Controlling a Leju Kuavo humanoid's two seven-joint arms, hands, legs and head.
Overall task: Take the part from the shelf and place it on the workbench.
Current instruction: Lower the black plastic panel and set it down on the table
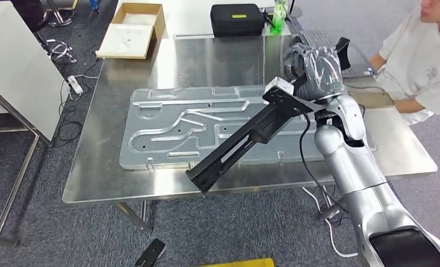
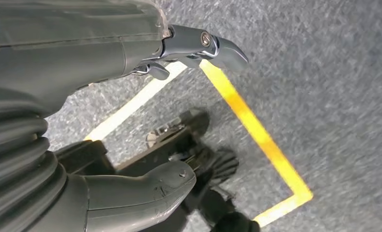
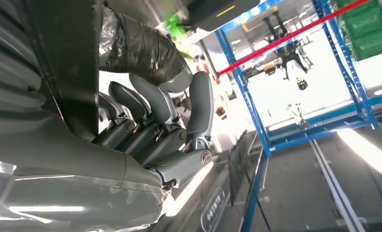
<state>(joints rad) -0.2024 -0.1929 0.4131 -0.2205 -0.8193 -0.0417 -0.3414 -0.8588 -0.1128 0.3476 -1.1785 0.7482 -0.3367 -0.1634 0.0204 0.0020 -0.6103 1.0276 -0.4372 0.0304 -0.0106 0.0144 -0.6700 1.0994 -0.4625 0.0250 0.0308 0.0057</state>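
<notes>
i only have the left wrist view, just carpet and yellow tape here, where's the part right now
Observer: The right hand grips the long black metal bracket by its upper end, above the shiny steel workbench.
Operator: is it down on the bench
Observer: I cannot tell. It slants down across a grey machined aluminium plate toward the bench's front edge, and contact is unclear.
Operator: anyone close by
Observer: A person in a white shirt sits at the bench's right side, beyond the right hand.
</notes>
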